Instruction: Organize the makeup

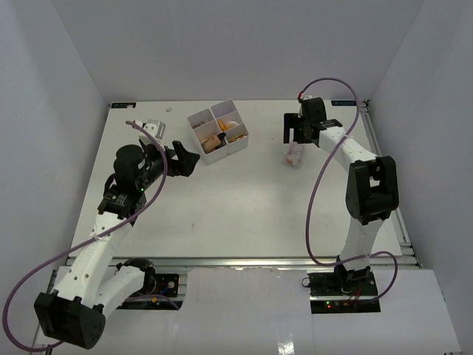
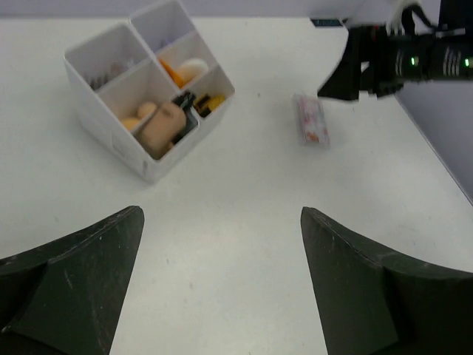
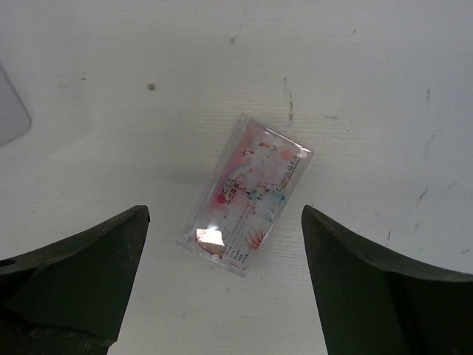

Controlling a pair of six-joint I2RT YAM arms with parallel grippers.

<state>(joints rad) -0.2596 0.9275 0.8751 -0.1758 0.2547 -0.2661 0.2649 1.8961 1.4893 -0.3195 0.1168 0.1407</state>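
Observation:
A clear pinkish packet (image 3: 247, 194) lies flat on the table, below and between the fingers of my open right gripper (image 3: 225, 251); it also shows in the top view (image 1: 295, 155) and the left wrist view (image 2: 310, 120). The right gripper (image 1: 294, 130) hovers just behind it. The white five-compartment box (image 1: 204, 118) holds beige sponges (image 2: 161, 123), an orange tube (image 2: 171, 72) and a black-gold lipstick (image 2: 199, 104). My left gripper (image 1: 188, 159) is open and empty, left of the box; in its own view (image 2: 222, 244) only bare table lies between the fingers.
A small white scrap lies at the back left of the table. White walls close in the table on three sides. The right arm's purple cable (image 1: 325, 174) loops over the right half.

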